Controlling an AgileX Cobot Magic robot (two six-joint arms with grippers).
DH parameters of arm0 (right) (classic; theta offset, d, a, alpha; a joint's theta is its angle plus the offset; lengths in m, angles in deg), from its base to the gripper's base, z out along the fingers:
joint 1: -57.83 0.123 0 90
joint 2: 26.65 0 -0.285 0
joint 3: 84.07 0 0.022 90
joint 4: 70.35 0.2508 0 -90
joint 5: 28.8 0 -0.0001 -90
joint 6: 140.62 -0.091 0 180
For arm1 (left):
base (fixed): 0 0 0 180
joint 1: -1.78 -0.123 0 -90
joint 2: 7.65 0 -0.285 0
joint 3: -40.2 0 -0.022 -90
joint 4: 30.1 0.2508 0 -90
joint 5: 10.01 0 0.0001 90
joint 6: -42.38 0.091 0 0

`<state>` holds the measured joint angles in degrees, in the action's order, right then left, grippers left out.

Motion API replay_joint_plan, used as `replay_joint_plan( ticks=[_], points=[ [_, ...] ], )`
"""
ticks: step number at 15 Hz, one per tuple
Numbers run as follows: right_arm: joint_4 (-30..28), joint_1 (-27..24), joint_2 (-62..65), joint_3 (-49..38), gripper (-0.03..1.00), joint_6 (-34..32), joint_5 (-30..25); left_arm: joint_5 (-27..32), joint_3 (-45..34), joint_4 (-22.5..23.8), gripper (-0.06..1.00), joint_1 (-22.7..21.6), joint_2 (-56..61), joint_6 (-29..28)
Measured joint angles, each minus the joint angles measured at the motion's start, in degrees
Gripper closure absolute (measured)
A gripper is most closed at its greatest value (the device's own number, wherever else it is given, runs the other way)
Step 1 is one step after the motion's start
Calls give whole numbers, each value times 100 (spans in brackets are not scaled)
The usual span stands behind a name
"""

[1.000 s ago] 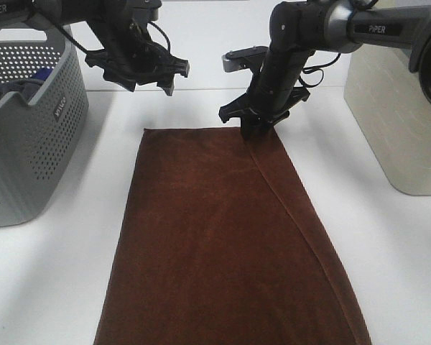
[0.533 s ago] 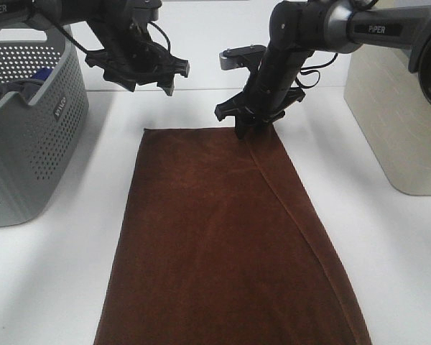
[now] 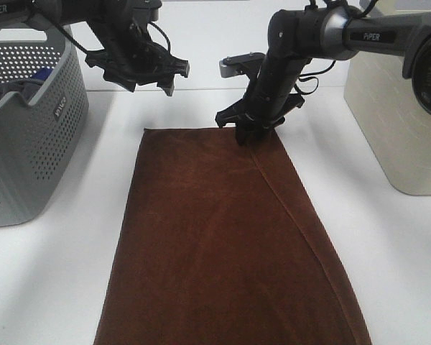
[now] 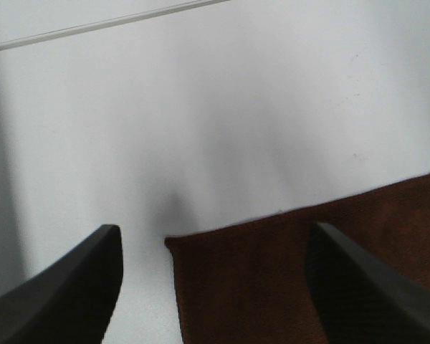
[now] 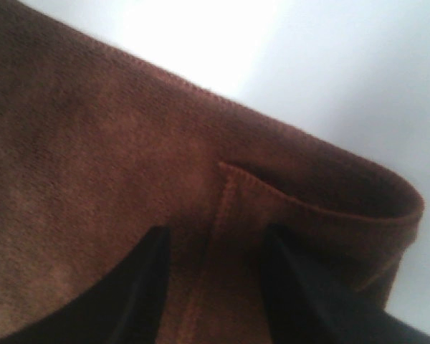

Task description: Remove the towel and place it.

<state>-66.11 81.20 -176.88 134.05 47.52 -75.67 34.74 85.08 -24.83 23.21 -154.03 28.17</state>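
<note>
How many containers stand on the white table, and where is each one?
2. A grey perforated basket stands left of the brown towel, and a cream bin stands to the towel's right. Others may lie out of frame.

We read this as a robotics lab staging laundry work: a plain white table (image 3: 50,287), a left arm (image 3: 118,36) and right arm (image 3: 323,32) marked PiPER, the towel (image 3: 223,251) spread flat, a grey basket (image 3: 29,144) at nine o'clock, a beige bin (image 3: 395,122) at three o'clock.

Towel (image 3: 230,237) flat on table (image 3: 57,273), basket (image 3: 29,136) left, bin (image 3: 395,122) right; my right gripper (image 3: 250,134) at towel's far edge.
</note>
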Motion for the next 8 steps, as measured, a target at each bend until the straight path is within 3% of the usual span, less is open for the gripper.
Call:
replay_joint_plan(
  ticks=[2, 5, 8],
  points=[
    [-17, 0, -23, 0, 57, -40, -11, 0, 0, 0, 26, 0, 0, 6],
    [-286, 0, -29, 0, 66, -115, -11, 0, 0, 0, 26, 0, 0, 6],
    [-367, 0, -29, 0, 87, -132, -17, 0, 0, 0, 26, 0, 0, 6]
  ],
)
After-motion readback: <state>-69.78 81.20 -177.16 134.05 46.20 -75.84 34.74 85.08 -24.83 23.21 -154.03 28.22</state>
